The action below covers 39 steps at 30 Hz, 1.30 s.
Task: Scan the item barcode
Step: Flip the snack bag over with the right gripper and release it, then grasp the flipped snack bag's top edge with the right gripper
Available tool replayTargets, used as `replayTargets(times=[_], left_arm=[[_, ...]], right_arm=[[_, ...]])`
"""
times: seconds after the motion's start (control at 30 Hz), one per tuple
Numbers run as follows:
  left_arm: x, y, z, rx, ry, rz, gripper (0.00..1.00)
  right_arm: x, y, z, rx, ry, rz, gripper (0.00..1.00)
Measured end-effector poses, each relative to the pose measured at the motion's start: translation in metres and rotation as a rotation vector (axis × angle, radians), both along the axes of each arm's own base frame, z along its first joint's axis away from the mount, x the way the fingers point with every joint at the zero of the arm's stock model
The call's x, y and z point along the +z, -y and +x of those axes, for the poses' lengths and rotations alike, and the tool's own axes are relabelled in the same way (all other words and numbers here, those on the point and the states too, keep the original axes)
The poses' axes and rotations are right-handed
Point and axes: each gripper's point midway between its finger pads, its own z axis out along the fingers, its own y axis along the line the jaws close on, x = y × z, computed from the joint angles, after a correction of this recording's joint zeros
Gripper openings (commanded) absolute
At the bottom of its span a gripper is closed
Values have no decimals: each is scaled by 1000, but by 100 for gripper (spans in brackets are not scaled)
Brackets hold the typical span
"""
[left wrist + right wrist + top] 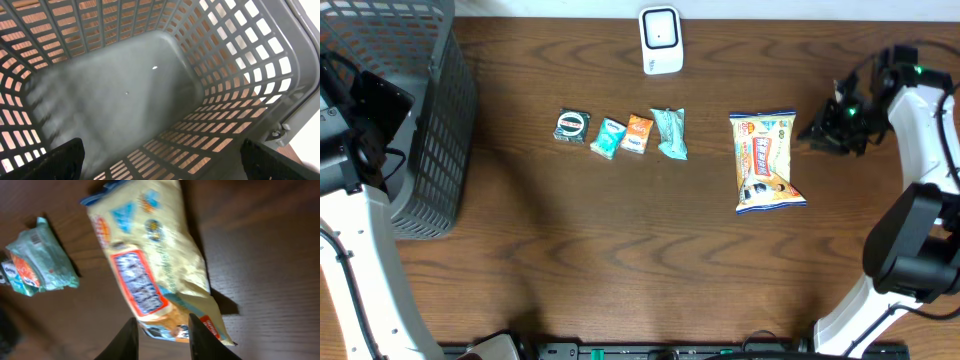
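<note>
One snack bag [767,160] beside right gripper [815,132]

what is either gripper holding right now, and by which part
Nothing is held. The left gripper hangs open over the basket; the right gripper is nearly closed and empty, and the snack bag lies on the table apart from it.

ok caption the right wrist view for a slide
Right gripper, jaws slightly apart, aimed at a yellow snack bag on the table, green packet nearby
</note>
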Motion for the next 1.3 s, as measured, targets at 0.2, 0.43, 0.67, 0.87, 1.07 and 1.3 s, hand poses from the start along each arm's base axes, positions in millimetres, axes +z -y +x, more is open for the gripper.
replayTargets(times=[0.2,0.43,0.67,0.87,1.07,1.3], left_arm=[[0,0,0,0,0,0,97],[0,0,0,0,0,0,98],[0,0,0,0,0,0,98],[0,0,0,0,0,0,98],[0,0,0,0,0,0,97],[0,0,0,0,0,0,98]], right_arm=[[2,-39,5,126,27,-134,1],[-35,-68,1,189,-17,-273,1],[-100,-71,-16,187,-104,-365,1],[-94,-64,-16,168,-121,-397,1],[-58,-55,12,138,-64,-432,2],[-37,-37,31,98,-4,-508,8]])
